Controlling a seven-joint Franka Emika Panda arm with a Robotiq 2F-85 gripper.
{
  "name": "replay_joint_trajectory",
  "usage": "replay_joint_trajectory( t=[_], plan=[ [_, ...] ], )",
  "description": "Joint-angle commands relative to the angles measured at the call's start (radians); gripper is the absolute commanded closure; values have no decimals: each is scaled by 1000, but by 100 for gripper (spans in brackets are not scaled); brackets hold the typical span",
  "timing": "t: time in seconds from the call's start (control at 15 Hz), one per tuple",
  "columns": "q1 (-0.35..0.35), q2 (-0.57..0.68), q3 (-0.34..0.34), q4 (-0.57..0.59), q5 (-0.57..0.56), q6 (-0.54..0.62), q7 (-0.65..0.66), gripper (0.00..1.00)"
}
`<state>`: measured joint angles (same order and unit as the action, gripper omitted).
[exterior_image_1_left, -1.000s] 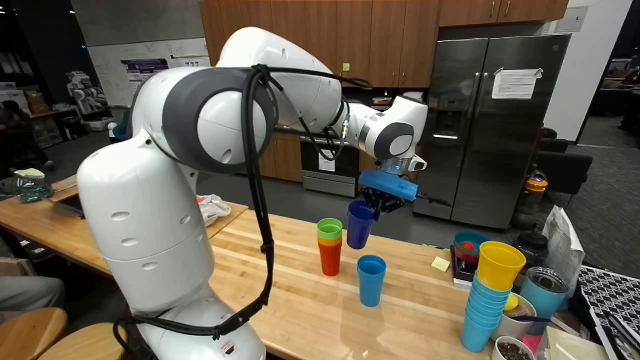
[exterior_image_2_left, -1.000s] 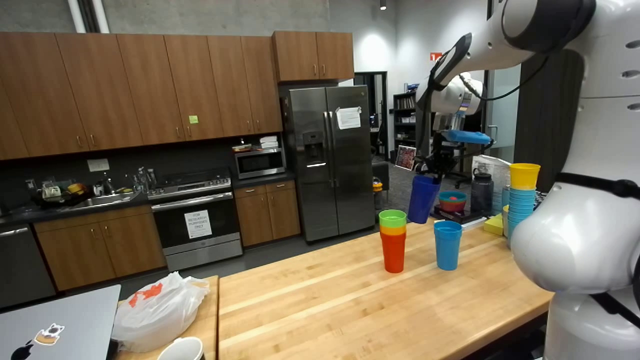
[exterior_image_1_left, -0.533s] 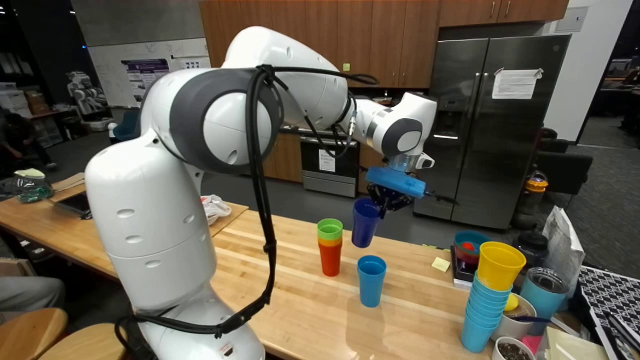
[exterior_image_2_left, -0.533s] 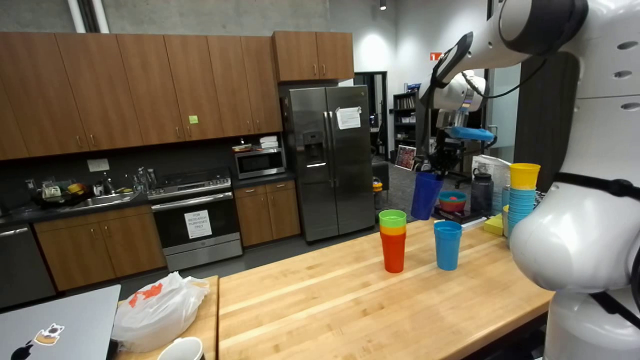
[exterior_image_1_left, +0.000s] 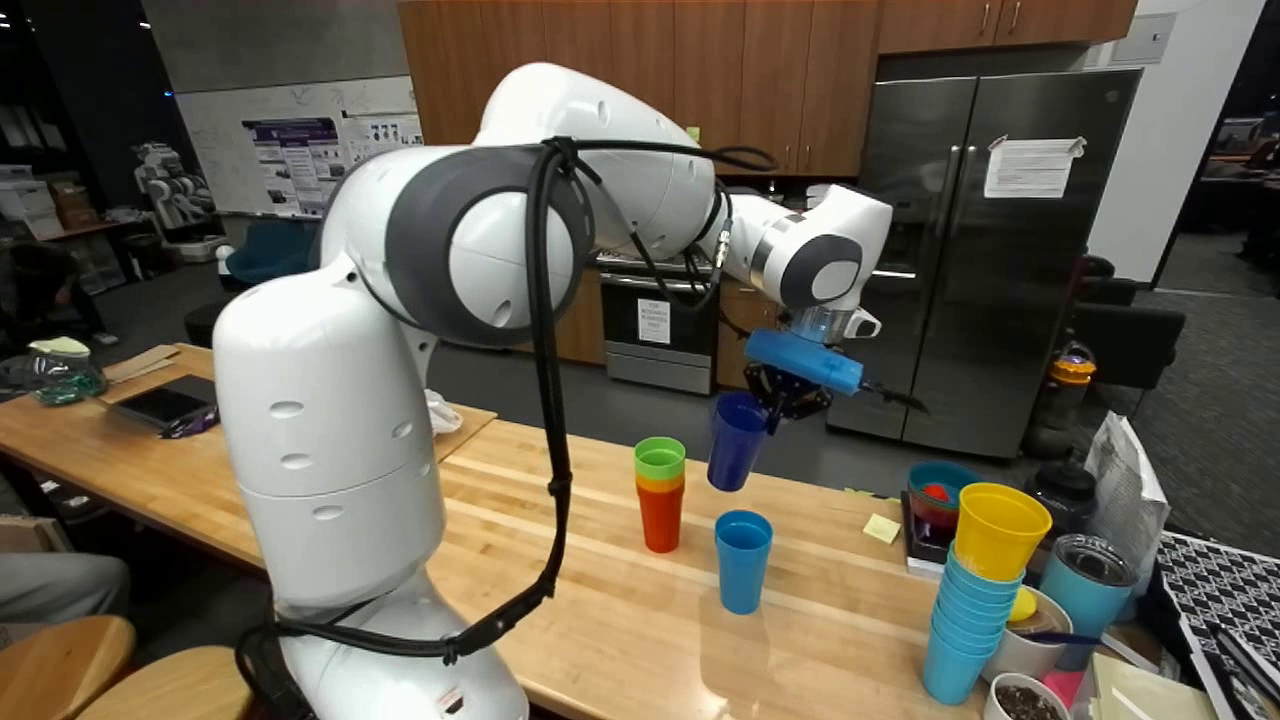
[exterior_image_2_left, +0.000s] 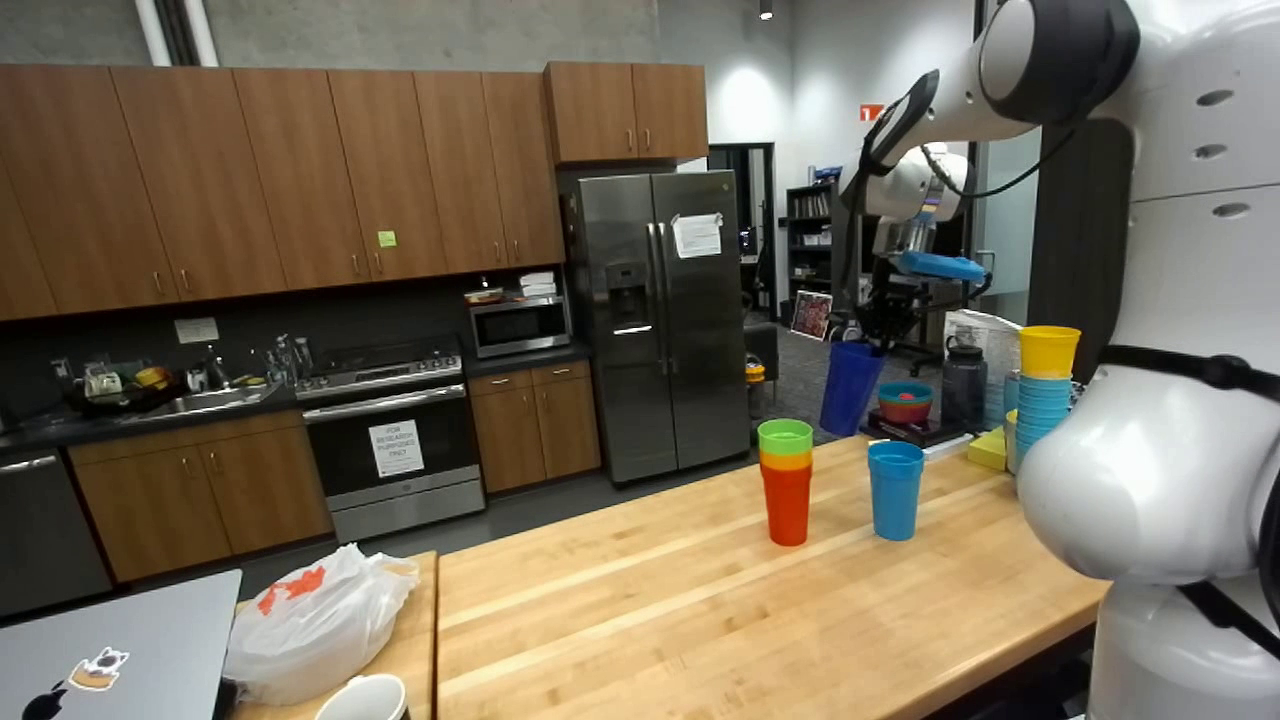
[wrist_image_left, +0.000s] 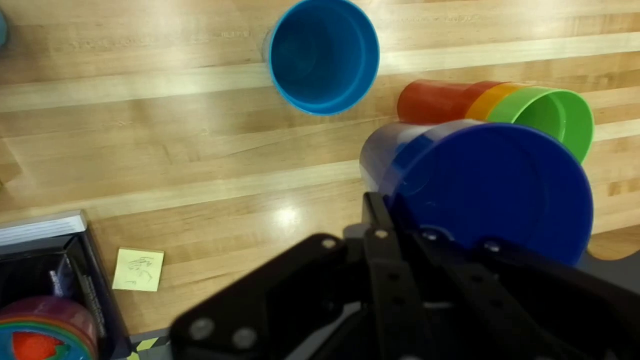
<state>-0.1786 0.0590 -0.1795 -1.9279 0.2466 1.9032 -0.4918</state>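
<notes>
"Low in the wrist view, how does the gripper (wrist_image_left: 386, 202) stand?"

"Pressed together, with the wall of the navy cup (wrist_image_left: 492, 185) pinched at its rim; how deep the grip reaches inside is hard to see"

"And where is that cup relative to the gripper?"

"Just under it and off to one side: to the right of the grip in the wrist view, mouth turned toward the camera. In both exterior views the cup hangs tilted, its base off the table (exterior_image_1_left: 600, 620)"

"What stands closest to the pair?"

"Two things, both upright on the table. The blue cup (exterior_image_1_left: 743, 565) is open side up, apart from the navy one. Near it is a stack (exterior_image_1_left: 660, 497) of red, orange and green, the green on top. From the wrist camera the navy cup covers part of the stack, but in both exterior views a gap shows between them"

"Farther out?"

"A note (wrist_image_left: 138, 269) lies flat near some bowls (exterior_image_2_left: 903, 412), the upper one holding a red thing (wrist_image_left: 35, 345). At that same end of the table, a yellow cup (exterior_image_1_left: 1003, 528) tops a tall column (exterior_image_1_left: 970, 620) of light blue ones"

"And beyond the table?"

"The stove (exterior_image_2_left: 440, 440) and the fridge (exterior_image_2_left: 660, 330), with a microwave (exterior_image_2_left: 520, 325) between them"
</notes>
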Motion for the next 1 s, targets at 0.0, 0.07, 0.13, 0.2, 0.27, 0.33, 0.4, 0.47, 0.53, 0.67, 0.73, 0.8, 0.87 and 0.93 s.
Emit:
replay_joint_trajectory(
  t=[0.0,0.07,0.13,0.2,0.27,0.33,0.4,0.47,0.53,0.67,0.73,0.8,0.87,0.93],
  plan=[
    [-28,49,-4,63,39,-46,-30,99],
    [-34,60,-3,72,43,-49,-33,99],
    [-39,72,-2,85,44,-54,-34,99],
    [-44,77,0,88,42,-56,-32,99],
    [-47,84,1,93,41,-59,-29,99],
    [-51,93,2,105,39,-63,-29,99],
    [-54,102,3,116,37,-66,-28,99],
    [-56,106,4,118,35,-67,-26,99],
    [-59,111,5,123,36,-69,-24,99],
    [-61,131,8,145,36,-77,-23,99],
    [-62,138,11,151,38,-81,-23,99],
    [-63,146,13,160,39,-85,-23,99],
    [-63,157,16,172,40,-90,-22,99],
    [-64,166,18,183,39,-97,-21,99]
  ],
)
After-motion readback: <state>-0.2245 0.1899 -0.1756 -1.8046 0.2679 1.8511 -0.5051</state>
